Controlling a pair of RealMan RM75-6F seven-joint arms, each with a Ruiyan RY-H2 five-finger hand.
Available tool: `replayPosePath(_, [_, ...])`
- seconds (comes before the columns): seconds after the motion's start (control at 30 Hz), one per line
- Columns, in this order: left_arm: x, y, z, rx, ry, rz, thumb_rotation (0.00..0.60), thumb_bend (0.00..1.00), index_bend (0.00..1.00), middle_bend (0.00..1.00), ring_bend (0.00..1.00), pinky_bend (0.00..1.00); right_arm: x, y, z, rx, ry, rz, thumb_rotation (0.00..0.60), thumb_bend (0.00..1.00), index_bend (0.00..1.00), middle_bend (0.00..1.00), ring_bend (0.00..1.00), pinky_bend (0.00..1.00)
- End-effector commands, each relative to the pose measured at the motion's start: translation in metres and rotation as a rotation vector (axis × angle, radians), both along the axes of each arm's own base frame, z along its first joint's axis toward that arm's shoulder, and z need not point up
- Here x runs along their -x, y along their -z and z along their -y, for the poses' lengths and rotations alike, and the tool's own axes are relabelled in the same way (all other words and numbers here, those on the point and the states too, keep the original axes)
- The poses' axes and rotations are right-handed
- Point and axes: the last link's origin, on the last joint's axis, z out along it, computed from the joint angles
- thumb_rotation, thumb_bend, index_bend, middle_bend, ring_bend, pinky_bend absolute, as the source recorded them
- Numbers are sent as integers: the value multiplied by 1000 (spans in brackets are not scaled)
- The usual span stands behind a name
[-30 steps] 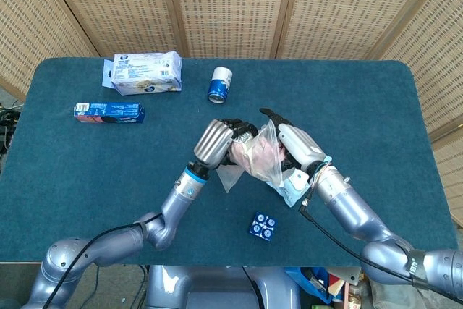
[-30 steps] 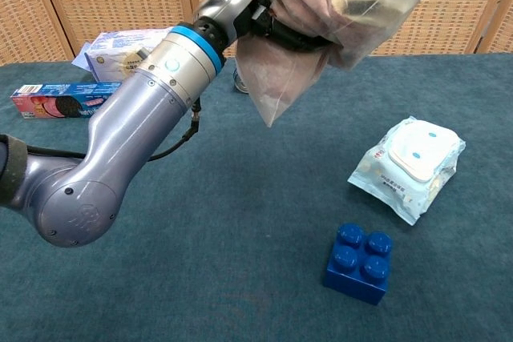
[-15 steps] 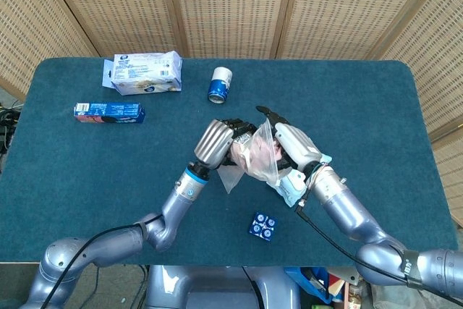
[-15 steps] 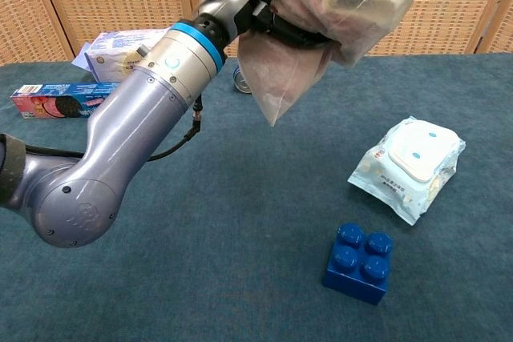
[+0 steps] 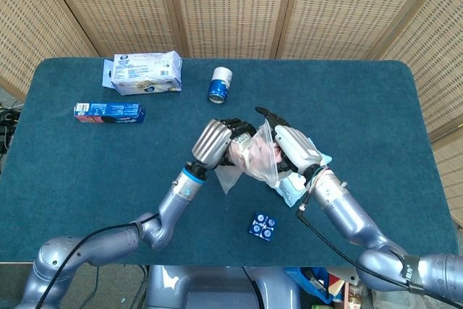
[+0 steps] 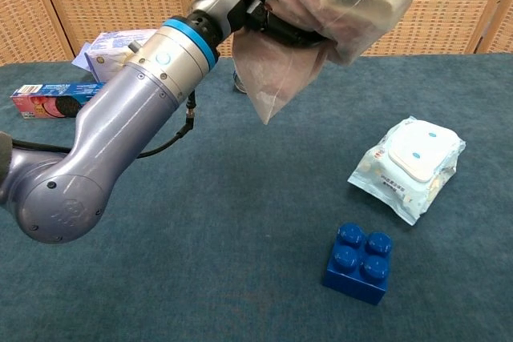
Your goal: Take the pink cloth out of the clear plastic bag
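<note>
While the left hand's fingers stay clamped on the clear plastic bag (image 5: 253, 155) and the right hand's close on it, it has barely shifted.

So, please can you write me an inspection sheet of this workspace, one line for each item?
Surface: dark teal table, carpet-like cover.
Job's things: pink cloth inside the clear plastic bag, both held above the table.
Clutter: blue can, white box, flat biscuit box, wipes pack, blue brick.
Hands: left hand and right hand both grip the bag, from opposite sides.
Cables: black cable along the left arm; another on the right forearm.
Surroundings: woven screen panels behind the table.
</note>
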Motion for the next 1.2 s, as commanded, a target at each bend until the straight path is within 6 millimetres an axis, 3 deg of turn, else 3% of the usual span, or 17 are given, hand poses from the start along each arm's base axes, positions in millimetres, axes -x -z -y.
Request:
replayPosePath(0.03, [3, 0, 0, 6, 5, -21, 600, 297, 498, 401, 375, 558, 1, -1, -2, 6, -5, 10, 600, 730, 761, 0, 0, 0])
replayPosePath(0.2, [11, -3, 1, 35, 4, -64, 600, 297, 339, 224, 170, 288, 5, -3, -4, 12, -6, 24, 600, 731, 766, 0, 0, 0])
replayPosePath(0.33, [20, -8, 2, 44, -8, -85, 600, 296, 227, 96, 62, 172, 9, -4, -6, 10, -8, 27, 600, 732, 767, 0, 0, 0])
replayPosePath(0.43, [25, -12, 1, 53, -20, -86, 600, 289, 140, 28, 17, 134, 10, -3, -6, 6, -9, 32, 600, 734, 768, 0, 0, 0])
replayPosePath(0.6, [34, -19, -1, 59, -38, -103, 600, 264, 17, 0, 0, 82, 11, -2, -7, 1, -13, 33, 600, 734, 769, 0, 0, 0])
replayPosePath(0.8, [53, -33, -3, 60, -57, -139, 600, 255, 1, 0, 0, 35, 11, 1, -11, -14, -29, 26, 600, 734, 769, 0, 0, 0])
replayPosePath(1.2, [114, -68, 10, 6, -81, -392, 600, 203, 0, 0, 0, 0, 12, 25, -20, -78, -52, 10, 600, 734, 769, 0, 0, 0])
